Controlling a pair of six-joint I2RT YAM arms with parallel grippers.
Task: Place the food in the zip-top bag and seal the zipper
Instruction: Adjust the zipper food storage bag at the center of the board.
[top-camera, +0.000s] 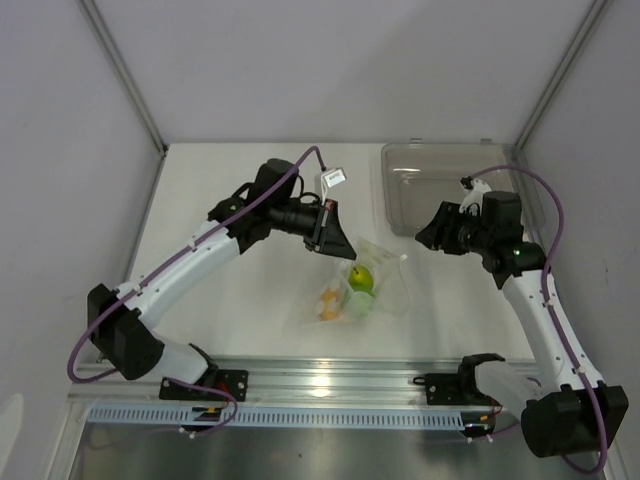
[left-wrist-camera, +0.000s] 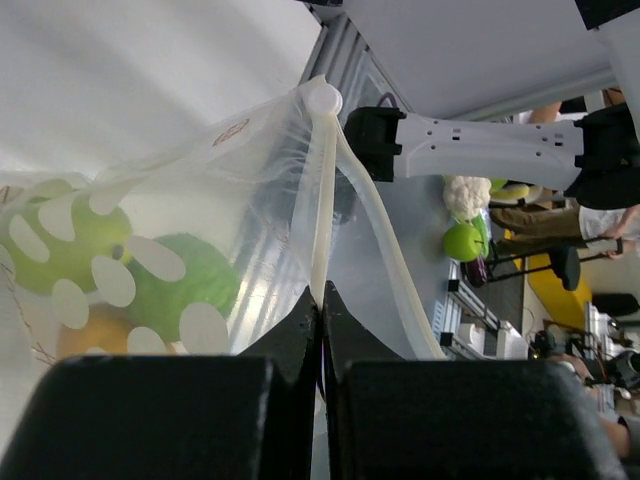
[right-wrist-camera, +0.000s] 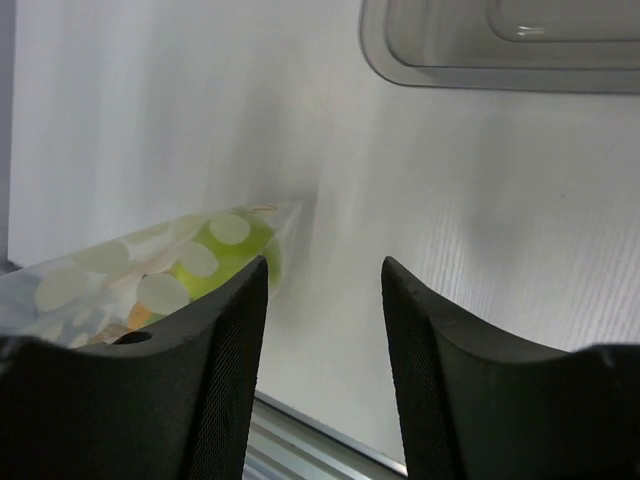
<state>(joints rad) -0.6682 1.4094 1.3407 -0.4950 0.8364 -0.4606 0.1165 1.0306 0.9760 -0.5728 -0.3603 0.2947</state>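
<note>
My left gripper (left-wrist-camera: 320, 300) is pinched together on the zipper (left-wrist-camera: 322, 190) of the bag (left-wrist-camera: 240, 190). The bag spreads just ahead of its fingertips with two green fruits (left-wrist-camera: 185, 285) and an orange fruit (left-wrist-camera: 85, 340) inside. My right gripper (right-wrist-camera: 325, 275) stands apart, gripping nothing. The bag lies to its left and the tray (right-wrist-camera: 450, 70) farther ahead.
</note>
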